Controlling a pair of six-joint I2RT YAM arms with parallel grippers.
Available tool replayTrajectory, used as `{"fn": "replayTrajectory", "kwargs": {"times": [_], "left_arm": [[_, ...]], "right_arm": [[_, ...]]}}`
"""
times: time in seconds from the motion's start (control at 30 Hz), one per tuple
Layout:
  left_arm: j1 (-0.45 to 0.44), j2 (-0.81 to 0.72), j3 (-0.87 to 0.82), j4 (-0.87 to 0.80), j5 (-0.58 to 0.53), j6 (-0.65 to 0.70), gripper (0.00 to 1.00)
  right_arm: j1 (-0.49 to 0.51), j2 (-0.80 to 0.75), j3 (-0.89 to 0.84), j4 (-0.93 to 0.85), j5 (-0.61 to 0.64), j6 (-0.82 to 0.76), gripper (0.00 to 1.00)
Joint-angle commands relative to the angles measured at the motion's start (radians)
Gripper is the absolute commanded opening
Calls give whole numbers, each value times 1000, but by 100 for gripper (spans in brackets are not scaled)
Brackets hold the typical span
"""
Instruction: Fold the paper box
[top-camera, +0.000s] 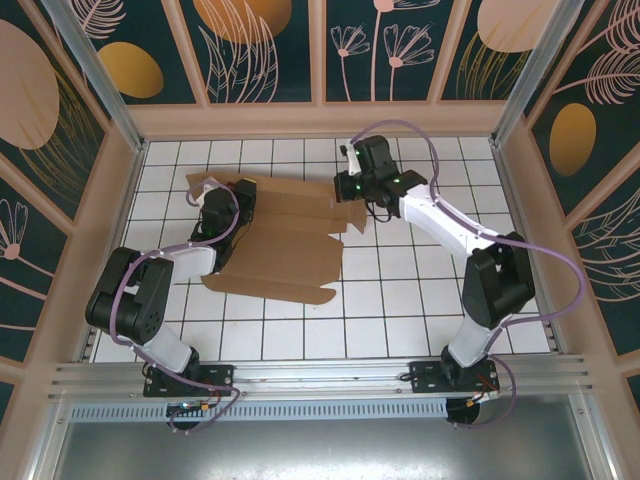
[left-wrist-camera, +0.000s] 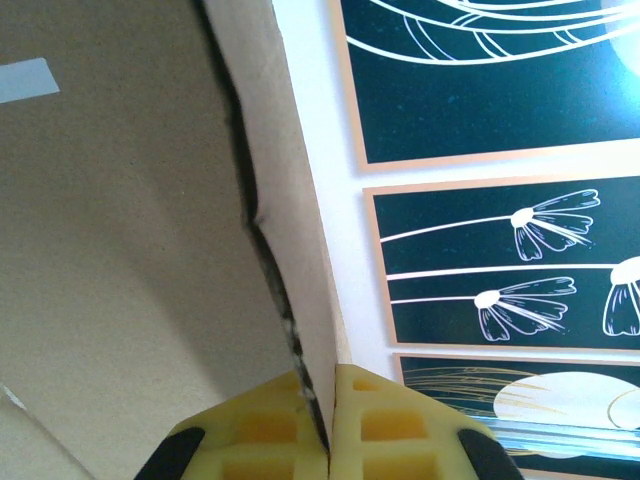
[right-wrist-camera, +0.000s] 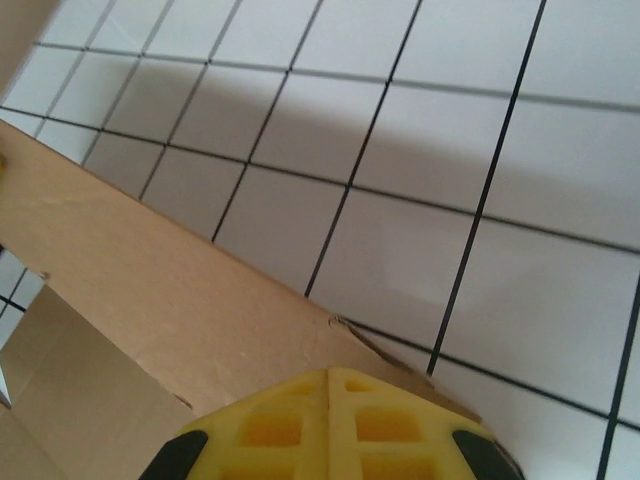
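Brown cardboard, a single die-cut sheet, makes up the paper box (top-camera: 285, 245). It lies mostly flat on the white tiled table (top-camera: 420, 300), left of the middle and towards the far side. To my eye it is hardly folded yet.

The left gripper (top-camera: 218, 212) sits at the sheet's far left edge. Its wrist view shows the yellow pads (left-wrist-camera: 270, 430) pinching the thin edge of a raised flap. The right gripper (top-camera: 350, 190) is at the sheet's far right corner, pads pressed together over a cardboard strip. Whether any board is caught between them I cannot tell.

I take the step in hand to be raising a side wall. To do it well, the left pinch should stay close to the scored crease and swing the flap up along it. The right side should steady the sheet so it neither slides nor buckles.

Counted: one box, two arms, two grippers.
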Motion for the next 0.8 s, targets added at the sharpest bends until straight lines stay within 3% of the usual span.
{"fn": "replayTrajectory", "kwargs": {"times": [0.0, 0.17, 0.37, 0.5, 0.77], "left_arm": [[2, 20, -16, -135, 38, 18, 0], [1, 15, -24, -125, 43, 11, 0], [2, 5, -19, -130, 39, 14, 0], [1, 8, -16, -130, 45, 13, 0], [2, 21, -25, -115, 51, 4, 0]], "right_arm": [[4, 27, -15, -20, -14, 86, 0], [1, 57, -52, 95, -123, 210, 0], [0, 62, -106, 153, -138, 314, 0], [-52, -3, -223, 289, -215, 428, 18], [-130, -100, -388, 567, -383, 642, 23]]}}
